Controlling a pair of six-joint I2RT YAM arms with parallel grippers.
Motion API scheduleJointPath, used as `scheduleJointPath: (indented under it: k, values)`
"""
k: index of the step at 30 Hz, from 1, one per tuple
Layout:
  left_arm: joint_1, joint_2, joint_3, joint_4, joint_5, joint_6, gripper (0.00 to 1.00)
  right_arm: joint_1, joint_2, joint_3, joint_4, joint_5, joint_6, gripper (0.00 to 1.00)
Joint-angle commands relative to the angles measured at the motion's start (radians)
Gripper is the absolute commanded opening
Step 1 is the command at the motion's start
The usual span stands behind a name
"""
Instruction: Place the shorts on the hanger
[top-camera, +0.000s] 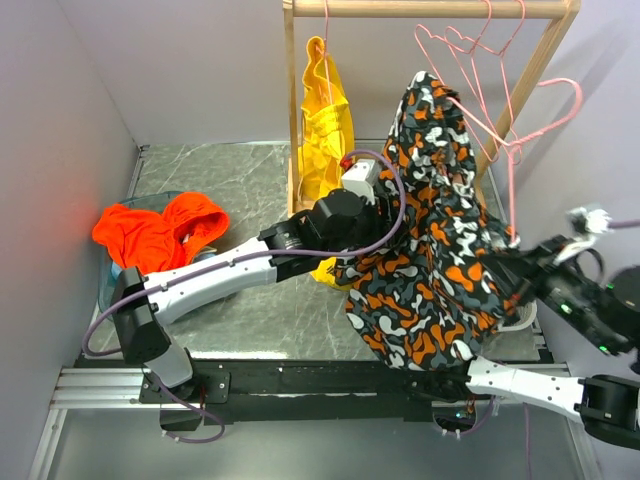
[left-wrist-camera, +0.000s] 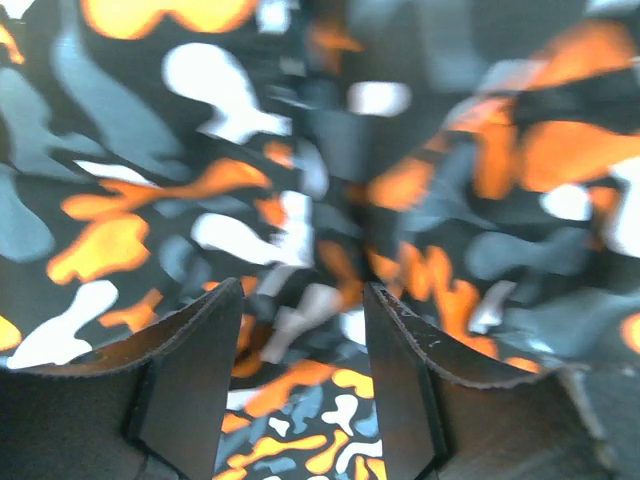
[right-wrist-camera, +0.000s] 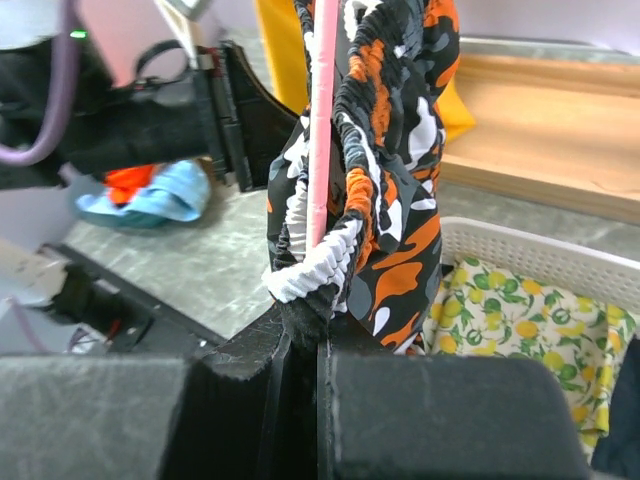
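The camouflage shorts (top-camera: 430, 250) hang bunched from a pink wire hanger (top-camera: 512, 150) at the wooden rack and drape down to the table's front. In the right wrist view the hanger's pink wire (right-wrist-camera: 322, 110) runs up inside the gathered waistband of the shorts (right-wrist-camera: 385, 150). My right gripper (top-camera: 505, 262) is shut on the waistband's lower end (right-wrist-camera: 305, 325). My left gripper (top-camera: 390, 215) is pressed against the shorts' left side. Its fingers (left-wrist-camera: 305, 295) stand apart, with the print (left-wrist-camera: 300, 150) filling the view behind them.
A wooden rack (top-camera: 292, 100) holds a yellow garment (top-camera: 325, 120) and other pink hangers (top-camera: 455, 45). An orange-red garment (top-camera: 160, 232) lies on a blue cloth (top-camera: 112, 285) at left. A white basket (right-wrist-camera: 560, 255) with lemon-print cloth (right-wrist-camera: 530, 310) sits at right.
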Motion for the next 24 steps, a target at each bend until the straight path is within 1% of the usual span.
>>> scheduleJointPath:
  k: [1, 3, 4, 6, 9, 13, 16, 17, 19, 20, 23, 24]
  values:
    - [-0.006, 0.008, 0.075, 0.04, -0.021, 0.022, 0.59, -0.003, 0.088, 0.023, 0.074, 0.122, 0.028, 0.0]
    - [-0.005, 0.01, 0.092, 0.007, -0.066, 0.013, 0.62, -0.003, 0.126, 0.035, 0.08, 0.142, 0.031, 0.0]
    - [-0.002, 0.002, 0.093, -0.007, -0.124, 0.004, 0.65, -0.003, 0.142, 0.038, 0.083, 0.166, 0.035, 0.0]
    - [0.013, -0.015, 0.071, -0.019, -0.17, -0.023, 0.67, -0.002, 0.192, 0.052, 0.077, 0.197, 0.043, 0.0]
    - [0.058, -0.044, 0.031, -0.026, -0.195, -0.058, 0.67, -0.006, 0.255, 0.069, 0.094, 0.205, 0.046, 0.0]
    - [0.087, -0.079, -0.015, -0.009, -0.203, -0.063, 0.68, -0.06, 0.341, 0.104, 0.132, 0.173, 0.022, 0.0]
    - [0.103, -0.09, -0.023, -0.027, -0.201, -0.063, 0.69, -0.161, 0.403, 0.136, 0.18, 0.084, -0.02, 0.0]
    - [0.109, -0.093, -0.029, -0.026, -0.198, -0.059, 0.69, -0.222, 0.438, 0.15, 0.185, 0.026, -0.029, 0.0]
    - [0.11, -0.113, -0.045, -0.007, -0.171, -0.05, 0.7, -0.299, 0.479, 0.191, 0.185, -0.022, -0.058, 0.0]
    - [0.11, -0.119, -0.052, -0.007, -0.16, -0.041, 0.7, -0.369, 0.514, 0.199, 0.192, -0.08, -0.069, 0.0]
    - [0.11, -0.138, -0.04, -0.039, -0.117, -0.018, 0.7, -0.452, 0.56, 0.213, 0.25, -0.168, -0.106, 0.0]
    - [0.109, -0.141, -0.032, -0.056, -0.105, -0.012, 0.72, -0.497, 0.579, 0.243, 0.258, -0.21, -0.115, 0.0]
